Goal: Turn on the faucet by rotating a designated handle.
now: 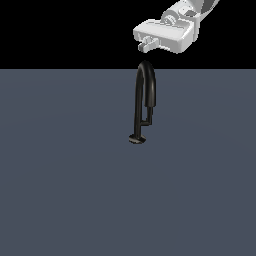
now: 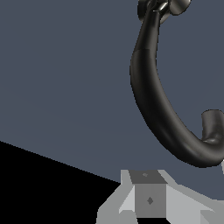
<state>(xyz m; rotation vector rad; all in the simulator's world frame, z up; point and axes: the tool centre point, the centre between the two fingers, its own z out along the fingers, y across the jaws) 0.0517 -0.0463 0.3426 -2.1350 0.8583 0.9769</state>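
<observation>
The glossy black faucet (image 1: 138, 100) stands upright on its small round disc base (image 1: 137, 139) on the grey floor. Its thin L-shaped handle (image 1: 148, 118) branches from the lower stem toward the exterior view's right, below the thick spout end (image 1: 150, 95). My gripper (image 1: 146, 45) hangs just above the top of the gooseneck and touches nothing. Its fingers look shut and empty. In the wrist view the fingers (image 2: 148, 199) show as one block, and the curved pipe (image 2: 153, 96) runs from the base (image 2: 175, 5) to the spout end (image 2: 213, 122). The handle is not clearly separable there.
A flat grey floor (image 1: 60, 190) stretches all around the faucet, with black background beyond its far edge. The white arm (image 1: 170, 30) comes in from the exterior view's upper right.
</observation>
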